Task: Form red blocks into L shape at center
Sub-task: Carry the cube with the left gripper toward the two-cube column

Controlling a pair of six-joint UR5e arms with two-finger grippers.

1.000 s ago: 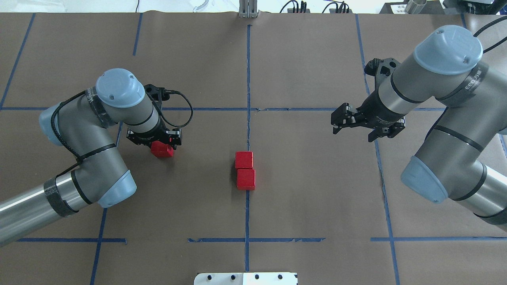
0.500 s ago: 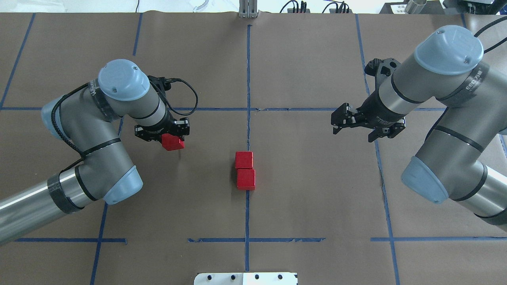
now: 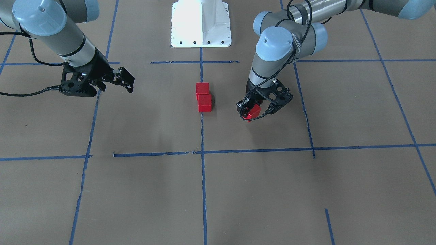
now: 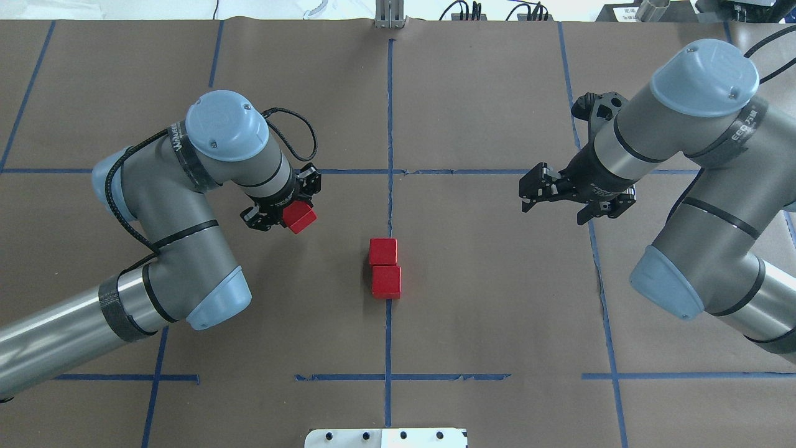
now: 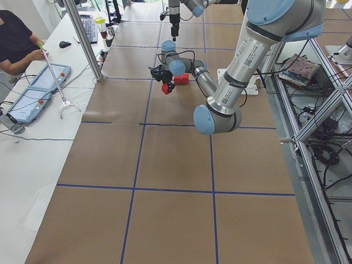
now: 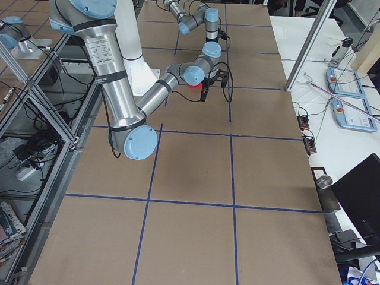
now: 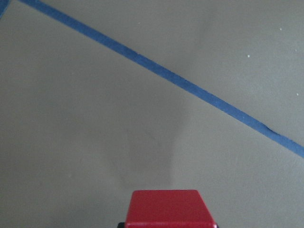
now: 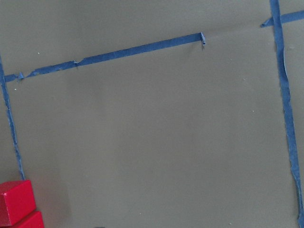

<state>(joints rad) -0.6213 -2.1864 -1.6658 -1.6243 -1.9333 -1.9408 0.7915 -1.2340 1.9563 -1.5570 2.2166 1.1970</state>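
Note:
Two red blocks [image 4: 382, 251] [image 4: 386, 281] lie touching in a short column on the vertical blue tape line [image 4: 389, 186] at the center; the front-facing view shows them too [image 3: 202, 88] [image 3: 204, 102]. A third red block [image 4: 300, 218] hangs above the paper left of them, with my left gripper [image 4: 292, 213] shut on it. It fills the bottom edge of the left wrist view [image 7: 168, 209]. My right gripper [image 4: 528, 190] hovers open and empty to the right of the pair. Its wrist camera catches the pair in the lower left corner [image 8: 16, 199].
The white robot base plate [image 3: 201, 23] sits at the table's robot-side edge. In the left side view a person [image 5: 16, 38] sits at a side bench with tablets [image 5: 47, 77], beyond a metal post [image 5: 82, 38]. Blue tape lines grid the brown paper.
My left gripper has carried the red block right and slightly away from the robot, toward the center pair, turning its wrist. The right arm and the two center blocks have not moved.

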